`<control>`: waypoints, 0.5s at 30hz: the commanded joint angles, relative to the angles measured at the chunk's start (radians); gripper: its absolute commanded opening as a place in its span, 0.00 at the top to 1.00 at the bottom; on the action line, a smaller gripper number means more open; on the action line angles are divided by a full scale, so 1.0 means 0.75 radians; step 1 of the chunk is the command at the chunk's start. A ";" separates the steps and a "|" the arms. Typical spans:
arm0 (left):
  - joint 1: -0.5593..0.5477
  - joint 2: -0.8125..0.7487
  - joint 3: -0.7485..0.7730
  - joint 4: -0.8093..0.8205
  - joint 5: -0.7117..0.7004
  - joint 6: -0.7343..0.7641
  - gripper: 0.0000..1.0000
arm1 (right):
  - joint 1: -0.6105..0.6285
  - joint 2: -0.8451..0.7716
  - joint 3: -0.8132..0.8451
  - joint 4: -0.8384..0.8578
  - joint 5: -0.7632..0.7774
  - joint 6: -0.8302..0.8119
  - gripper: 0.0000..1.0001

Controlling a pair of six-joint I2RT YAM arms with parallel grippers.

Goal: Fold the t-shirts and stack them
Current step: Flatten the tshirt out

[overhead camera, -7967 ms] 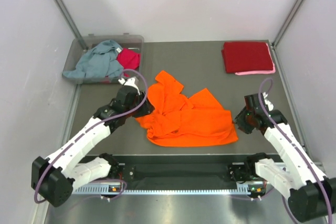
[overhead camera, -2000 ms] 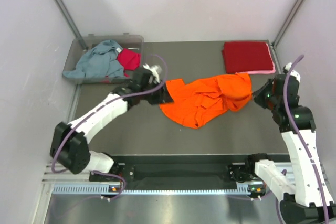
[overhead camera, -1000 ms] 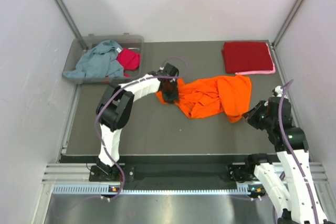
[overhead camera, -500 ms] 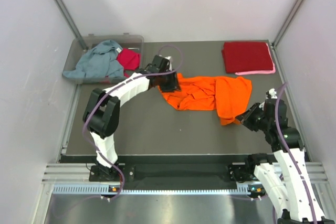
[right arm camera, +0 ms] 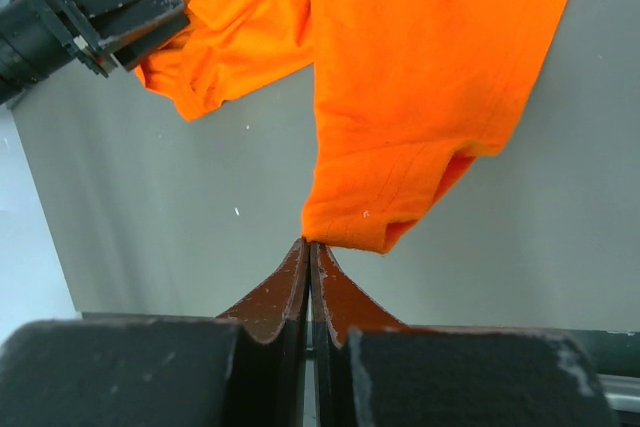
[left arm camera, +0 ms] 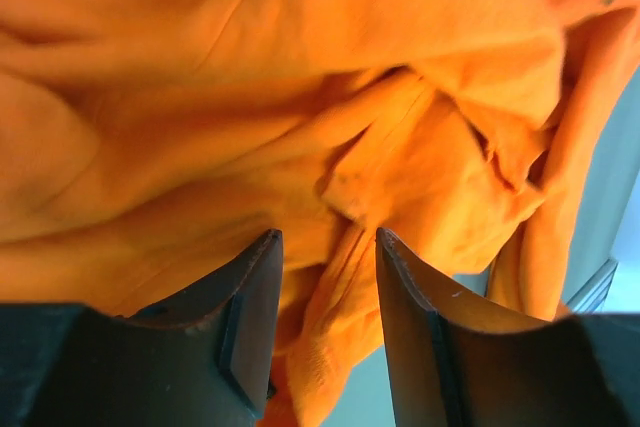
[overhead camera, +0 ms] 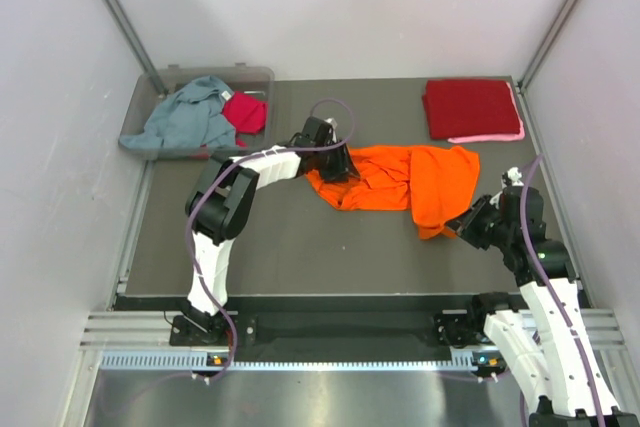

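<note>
Orange t-shirt [overhead camera: 400, 182]: dragged out sideways on surface [overhead camera: 300, 237], rumpled. Left claw [left arm camera: 328, 237]: partly open, closing on the cloth. Right claw [right arm camera: 309, 244]: closed at cloth corner, hold unclear. Spreading unfinished.

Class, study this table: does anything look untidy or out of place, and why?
The orange t-shirt lies crumpled in the centre, unfolded, unlike the dark red t-shirt folded flat at the far right. A grey-blue t-shirt sits heaped in the bin.

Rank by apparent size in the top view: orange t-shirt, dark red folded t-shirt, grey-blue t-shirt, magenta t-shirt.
1. orange t-shirt
2. dark red folded t-shirt and grey-blue t-shirt: too alike to separate
3. magenta t-shirt, partly covered
</note>
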 commanded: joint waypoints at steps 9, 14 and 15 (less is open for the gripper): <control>-0.022 0.014 0.002 0.180 -0.044 -0.098 0.57 | -0.008 -0.003 -0.008 0.068 -0.015 -0.034 1.00; -0.028 0.038 0.024 0.174 -0.089 -0.106 0.59 | -0.010 0.003 -0.010 0.077 -0.017 -0.028 1.00; -0.028 0.044 0.029 0.174 -0.091 -0.108 0.59 | -0.010 0.001 -0.006 0.071 -0.013 -0.026 1.00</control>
